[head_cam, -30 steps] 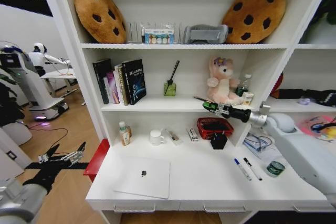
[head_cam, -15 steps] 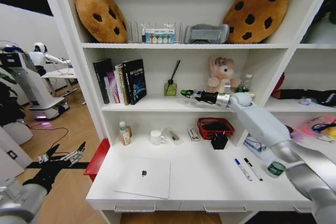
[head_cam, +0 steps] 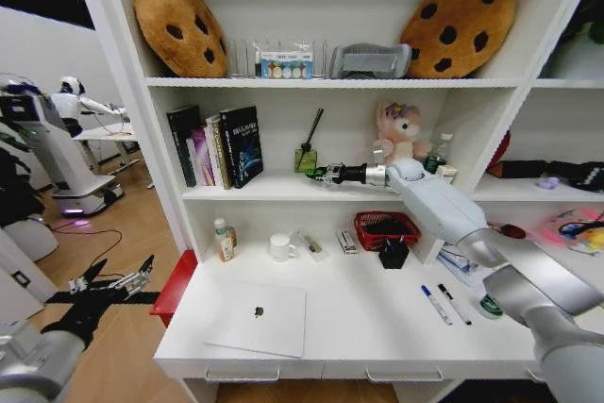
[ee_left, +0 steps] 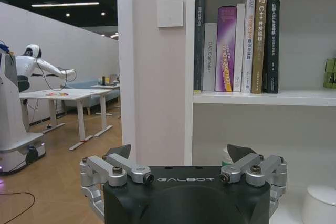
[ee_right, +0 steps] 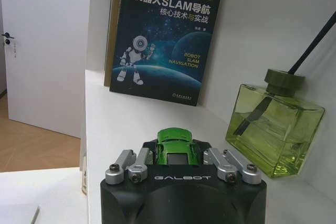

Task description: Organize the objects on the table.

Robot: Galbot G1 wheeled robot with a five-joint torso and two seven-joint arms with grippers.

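Off to the left, the left gripper (head_cam: 118,282) hangs idle, jaws spread. The laptop (head_cam: 257,317) lies on the table (head_cam: 368,346). The right gripper (head_cam: 318,175) clamps the green toy car (ee_right: 177,146) over the middle shelf (head_cam: 274,192), beside the diffuser bottle (ee_right: 273,129): placing step; lowering and release seem next.

Glossy green toy car (ee_right: 177,149), clear green glass diffuser bottle (ee_right: 274,129), matt silver laptop (head_cam: 257,318).

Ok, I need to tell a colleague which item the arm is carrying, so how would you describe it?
Find the middle shelf of the white shelving, in front of the green diffuser bottle. There the right gripper holds a tiny green toy car, glossy with dark windows, far smaller than anything beside it.
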